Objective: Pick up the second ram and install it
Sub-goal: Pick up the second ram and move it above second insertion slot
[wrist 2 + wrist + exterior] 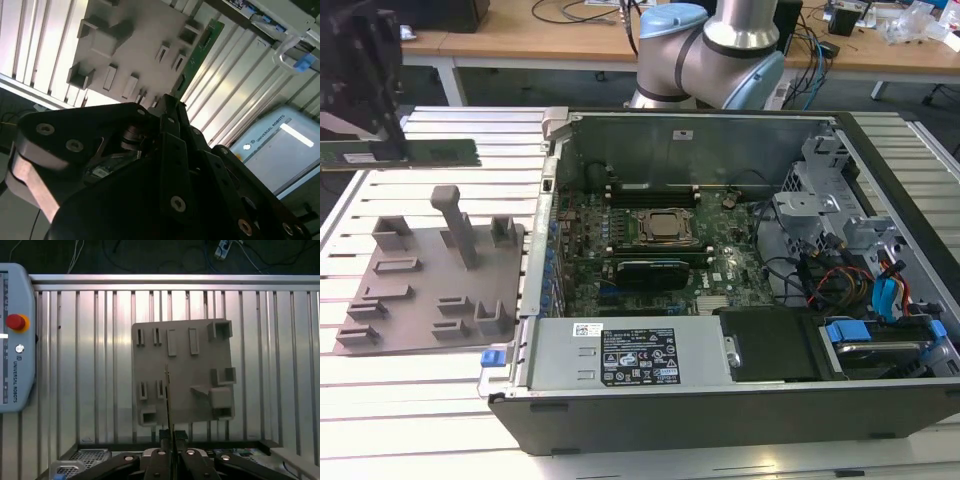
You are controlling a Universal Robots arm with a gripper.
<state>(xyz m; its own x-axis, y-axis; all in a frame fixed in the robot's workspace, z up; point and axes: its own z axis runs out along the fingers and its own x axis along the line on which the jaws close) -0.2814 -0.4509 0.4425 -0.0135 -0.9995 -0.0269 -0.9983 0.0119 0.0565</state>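
The pick-up looks done and the install not yet begun. The gripper [395, 143] has its jaws clamped on the second ram [440, 153], holding the green stick level in the air above the grey plate [410, 315], clear of the plate's blocks. In the first wrist view the stick is seen edge-on, pinched between the fingertips [165, 437] with the plate right below it. As I judge it, seating the stick calls for carrying it away from the plate, over the near wall of the open computer case [533, 265] that stands just beside the plate on the exterior view's right. It then has to line up lengthwise with one of the long black slots [655, 189] by the processor [665, 228] and be pressed straight down. That case wall stands in the way of the path from the plate. The tall post [455, 225] on the plate rises off to one side of the stick. Loose cables [820, 280] lie deeper in the case, farther from the plate than the slots. A control tablet [15, 340] rests on the ribbed table [420, 390] well apart from the plate.
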